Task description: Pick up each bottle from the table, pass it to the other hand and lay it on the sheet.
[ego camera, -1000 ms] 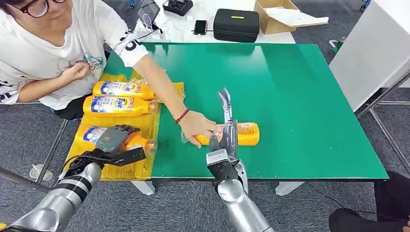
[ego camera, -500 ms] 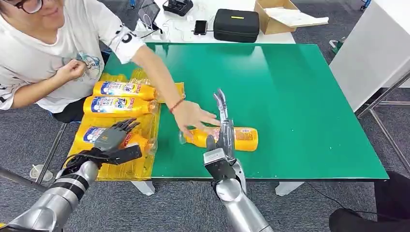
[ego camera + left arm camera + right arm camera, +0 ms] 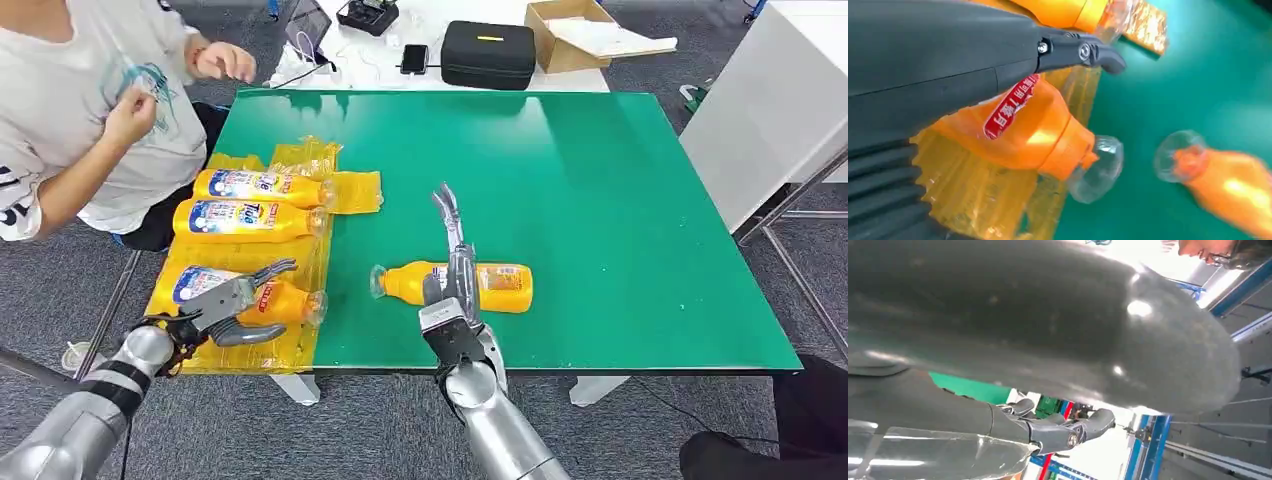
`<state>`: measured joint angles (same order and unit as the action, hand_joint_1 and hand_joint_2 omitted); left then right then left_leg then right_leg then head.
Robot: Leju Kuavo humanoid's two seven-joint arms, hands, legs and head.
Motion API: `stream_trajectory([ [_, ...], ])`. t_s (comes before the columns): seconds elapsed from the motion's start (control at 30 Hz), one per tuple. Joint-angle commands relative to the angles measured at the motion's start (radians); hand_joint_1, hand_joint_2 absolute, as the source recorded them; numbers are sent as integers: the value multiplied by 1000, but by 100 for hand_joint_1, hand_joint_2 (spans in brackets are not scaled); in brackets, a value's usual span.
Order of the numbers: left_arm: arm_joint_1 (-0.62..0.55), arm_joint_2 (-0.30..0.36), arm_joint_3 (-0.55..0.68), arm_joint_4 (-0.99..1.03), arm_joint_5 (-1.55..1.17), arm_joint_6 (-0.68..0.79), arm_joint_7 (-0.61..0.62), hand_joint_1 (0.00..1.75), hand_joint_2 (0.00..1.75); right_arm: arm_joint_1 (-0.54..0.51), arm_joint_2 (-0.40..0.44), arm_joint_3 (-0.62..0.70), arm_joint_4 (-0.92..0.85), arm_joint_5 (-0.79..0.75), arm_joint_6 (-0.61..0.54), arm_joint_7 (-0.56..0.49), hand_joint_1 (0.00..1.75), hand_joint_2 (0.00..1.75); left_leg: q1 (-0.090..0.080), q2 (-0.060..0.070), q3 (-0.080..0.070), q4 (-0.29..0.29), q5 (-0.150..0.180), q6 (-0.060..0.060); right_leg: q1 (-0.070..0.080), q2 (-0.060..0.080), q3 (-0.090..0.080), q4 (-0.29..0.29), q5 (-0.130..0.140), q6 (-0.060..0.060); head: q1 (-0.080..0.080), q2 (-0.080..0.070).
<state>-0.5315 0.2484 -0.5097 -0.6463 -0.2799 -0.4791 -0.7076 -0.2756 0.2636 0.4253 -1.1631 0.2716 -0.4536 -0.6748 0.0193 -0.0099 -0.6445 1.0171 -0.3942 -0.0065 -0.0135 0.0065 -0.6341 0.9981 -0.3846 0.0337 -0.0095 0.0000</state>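
Note:
An orange bottle [image 3: 500, 285] lies on its side on the green table [image 3: 600, 200], clear cap toward the yellow sheet [image 3: 352, 190]. My right hand [image 3: 455, 275] hangs over its middle, fingers straight and pointing away from me, holding nothing. Three more orange bottles lie on the sheet: a far one [image 3: 255, 184], a middle one [image 3: 245, 218] and a near one [image 3: 290, 302]. My left hand [image 3: 228, 300] hovers open over the near one, fingers spread. In the left wrist view this hand [image 3: 948, 75] is above that bottle [image 3: 1048, 135], and the table bottle [image 3: 1238, 190] lies beyond.
A person [image 3: 90, 110] sits at the table's far left corner, both hands raised near the chest. Behind the table stand a black case [image 3: 489, 52], a phone [image 3: 414, 56] and a cardboard box [image 3: 575, 30]. A white cabinet [image 3: 770, 110] flanks the right side.
The person let go of the table bottle and pulled the arm back to the chest. My left hand rose higher and stayed open. My right hand shifted slightly left.

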Motion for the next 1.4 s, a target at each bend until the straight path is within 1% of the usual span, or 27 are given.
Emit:
stream_trajectory([
  [0.03, 65, 31, -97, -85, 29, 32, 10, 0, 0, -47, -10, 2, 91, -5, 1, -5, 0, 0, 0, 1, 3, -1, -2, 1, 0, 0, 3, -1, -1, -1, 0, 0],
  [0.07, 65, 31, -97, -85, 29, 32, 10, 0, 0, -47, -10, 2, 91, -5, 1, -5, 0, 0, 0, 0, 1, 0, -1, 1, 0, 0, 2, -1, -1, 0, 0, 0],
  [0.1, 90, 10, -51, -152, 108, 95, 10, 0, 0, -47, -12, 1, 90, 5, -8, 5, 0, 0, 0, 1, 1, 0, -1, 1, 0, 1, 1, -1, -1, 0, 0, 0],
  [0.13, 113, -69, 43, -170, 167, 171, 10, 0, 0, -50, -22, 9, 94, 37, -14, 39, 0, 0, 0, 2, 2, -1, -2, 1, 0, 2, 3, -1, -1, -1, 0, 0],
  [0.17, 126, -146, 143, -182, 200, 238, 10, 0, 0, -53, -29, 10, 100, 63, -18, 71, 0, 0, 0, 0, 1, 0, -1, 1, 0, 0, 2, -1, -1, 0, 0, 0],
  [0.2, 124, -214, 226, -179, 197, 321, 10, 0, 175, -62, -41, 15, 113, 102, -18, 117, 0, 0, 0, 1, 4, -1, -3, 2, 1, 0, 5, -2, -2, -1, 1, 0],
  [0.23, 130, -265, 298, -214, 196, 420, 10, 0, 175, -78, -58, 28, 136, 166, -25, 180, 0, 175, -1, -3, 0, -1, 0, 2, 0, -3, 2, -1, -1, 0, 0, 0],
  [0.27, 132, -313, 383, -254, 178, 506, 10, 0, 175, -101, -80, 34, 167, 235, 0, 263, 0, 175, 0, -3, 2, -1, -1, 2, 0, -4, 3, -2, -2, 0, 0, 0],
  [0.3, 126, -342, 452, -261, 194, 545, 10, 0, 175, -119, -98, 34, 193, 284, 5, 320, 0, 175, 0, -4, -2, 0, 0, 2, 0, -5, 0, -2, -1, 0, 0, 0],
  [0.33, 141, -355, 492, -318, 183, 590, 10, 0, 175, -133, -116, 33, 213, 325, 20, 363, 0, 175, 0, -9, -5, 1, 1, 2, 0, -10, -2, -1, -1, 1, 1, 0],
  [0.37, 140, -371, 554, -318, 199, 602, 10, 0, 175, -151, -146, 31, 233, 371, 48, 419, 0, 175, 0, -8, -4, 1, 0, 3, 1, -9, -1, -2, -1, 1, 0, 0],
  [0.4, 154, -374, 578, -352, 179, 614, 10, 0, 175, -153, -162, 16, 230, 392, 60, 443, 0, 175, 0, -6, -7, 1, 1, 3, 0, -6, -4, -2, 0, 1, 0, 0],
  [0.43, 174, -372, 590, -384, 158, 630, 10, 0, 175, -160, -184, 5, 232, 409, 88, 471, 0, 175, 0, -4, -8, 1, 1, 3, 0, -4, -5, -2, 1, 2, 0, 0],
  [0.47, 180, -369, 594, -391, 157, 624, 10, 0, 175, -160, -188, -2, 230, 409, 96, 471, 0, 175, 0, -3, -6, 1, 0, 4, 0, -4, -3, -2, 0, 2, 1, 0],
  [0.53, 197, -373, 604, -409, 125, 658, 10, 0, 175, -169, -206, -7, 231, 438, 112, 507, 0, 175, -1, 1, -4, 0, -1, 3, 0, 0, -3, -2, 1, 2, 0, 0],
  [0.57, 215, -375, 605, -421, 121, 663, 10, 0, 175, -185, -230, -2, 254, 472, 162, 560, 0, 175, -2, 0, -5, 0, 0, 3, -1, -1, -4, -1, 1, 2, 0, 0],
  [0.6, 219, -378, 608, -409, 115, 665, 10, 0, 175, -195, -241, -13, 266, 473, 178, 572, 0, 175, -2, 1, -4, 0, -1, 3, -1, -1, -3, -2, 1, 1, 1, 0],
  [0.63, 226, -379, 603, -409, 104, 659, 10, 0, 175, -215, -254, -8, 301, 488, 224, 598, 0, 175, -1, 0, -6, 0, 0, 2, -1, -1, -5, -1, 1, 2, 0, 0],
  [0.67, 233, -380, 597, -408, 95, 664, 10, 0, 175, -236, -266, -8, 335, 497, 258, 611, 0, 175, -2, 0, -4, 0, -1, 3, -1, -1, -3, -1, 1, 1, 0, 0],
  [0.7, 234, -381, 592, -400, 88, 666, 10, 0, 175, -240, -268, -13, 349, 496, 264, 610, 0, 175, -2, 0, -3, 0, -2, 3, -1, -1, -2, -2, 0, 1, 0, 0],
  [0.83, 220, -383, 592, -372, 87, 667, 10, 0, 175, -253, -264, 1, 386, 507, 294, 615, 0, 175, -1, -1, -8, 1, 0, 3, 0, -1, -7, -1, 1, 2, 0, 0],
  [0.97, 197, -379, 588, -326, 76, 666, 10, 0, 175, -262, -264, 18, 423, 508, 335, 619, 0, 175, -1, 0, -6, 1, -1, 3, 0, -1, -5, -1, 0, 1, 0, 0],
  [1.2, 193, -379, 587, -318, 74, 666, 10, 0, 175, -265, -264, 20, 431, 508, 339, 619, 0, 175, -1, 0, -9, 1, 0, 2, -1, 0, -8, -1, 1, 2, 0, 0],
  [1.23, 183, -380, 587, -299, 70, 666, 10, 0, 175, -273, -266, 23, 449, 492, 374, 614, 0, 175, -1, 0, -6, 1, -1, 3, 0, -1, -5, -1, 0, 1, 0, 0],
  [1.3, 173, -380, 590, -277, 67, 667, 10, 0, 175, -295, -274, 47, 483, 495, 398, 618, 0, 175, -1, 0, -9, 1, 0, 2, -1, -1, -8, -1, 1, 2, 0, 0],
  [1.37, 163, -381, 591, -261, 70, 661, 10, 0, 175, -320, -278, 60, 518, 492, 420, 617, 0, 175, -1, 0, -7, 1, -1, 3, 0, -1, -5, -1, 1, 1, 0, 0],
  [1.4, 160, -381, 592, -254, 71, 659, 10, 0, 175, -330, -278, 66, 532, 491, 433, 617, 0, 175, -1, 0, -8, 1, 0, 2, 0, -1, -7, -1, 1, 2, 0, 0],
])
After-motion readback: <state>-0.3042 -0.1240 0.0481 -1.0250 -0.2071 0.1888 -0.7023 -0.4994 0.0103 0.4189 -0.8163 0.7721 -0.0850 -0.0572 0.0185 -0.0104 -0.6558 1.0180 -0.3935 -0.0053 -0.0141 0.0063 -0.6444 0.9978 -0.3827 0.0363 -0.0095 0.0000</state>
